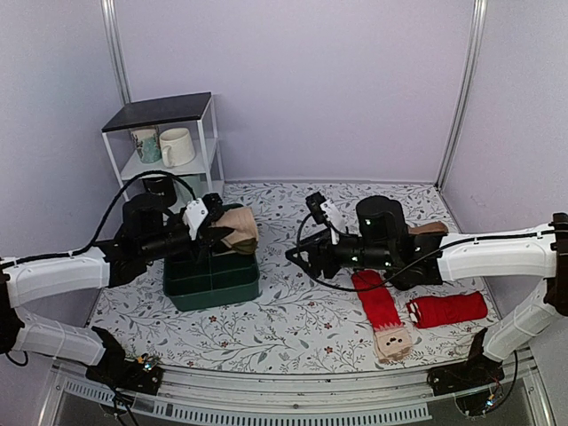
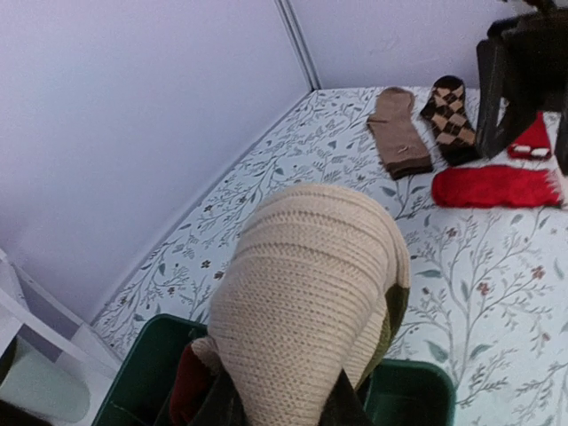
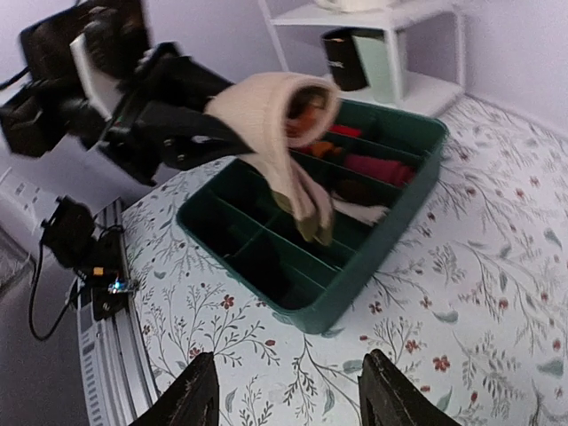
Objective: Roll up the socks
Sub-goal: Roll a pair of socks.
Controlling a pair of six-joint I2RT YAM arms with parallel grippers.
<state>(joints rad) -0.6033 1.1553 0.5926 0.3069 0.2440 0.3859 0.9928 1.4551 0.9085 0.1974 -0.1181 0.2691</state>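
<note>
The socks (image 1: 238,226) are a rolled tan-beige knitted bundle with a green stripe at one edge. My left gripper (image 1: 217,235) is shut on the bundle and holds it just above the back of the green divided bin (image 1: 213,282). In the left wrist view the socks (image 2: 311,284) fill the centre and hide most of the fingers; the bin (image 2: 408,390) lies below. My right gripper (image 1: 293,256) hovers over the table to the right of the bin. Its jaws stand open and empty in the right wrist view (image 3: 288,390), facing the bin (image 3: 355,284) and the hanging socks (image 3: 275,106).
A flat red sock (image 1: 377,302) with a beige face end and a rolled red sock (image 1: 446,309) lie at the right. Brown argyle socks (image 2: 451,111) and a plain brown sock (image 2: 398,133) lie at the back. A white shelf (image 1: 164,133) with mugs stands back left.
</note>
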